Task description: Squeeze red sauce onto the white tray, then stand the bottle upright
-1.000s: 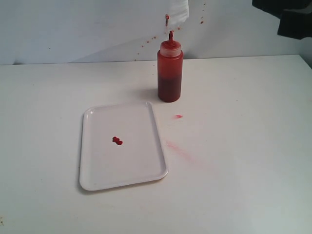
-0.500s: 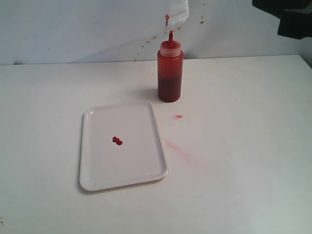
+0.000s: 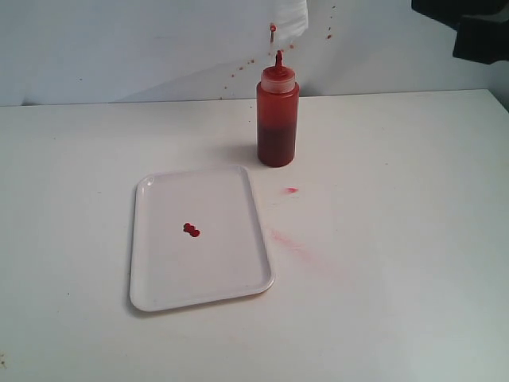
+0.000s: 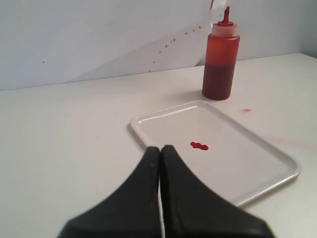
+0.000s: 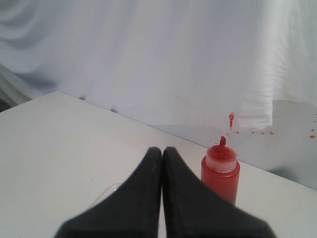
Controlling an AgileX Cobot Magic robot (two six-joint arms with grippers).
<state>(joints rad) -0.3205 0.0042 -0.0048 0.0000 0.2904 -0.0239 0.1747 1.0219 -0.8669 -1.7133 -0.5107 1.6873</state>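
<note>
The bottle stands upright on the table behind the white tray, free of any gripper; it also shows as the bottle and the bottle. Small round blobs of red sauce lie near the middle of the tray, seen too as red sauce on the white tray. My left gripper is shut and empty, hovering short of the tray's near corner. My right gripper is shut and empty, well back from the bottle. A dark part of the right arm sits at the top right.
A small red drop and a pale pink smear mark the white table right of the tray. Reddish specks dot the white backdrop behind the bottle.
</note>
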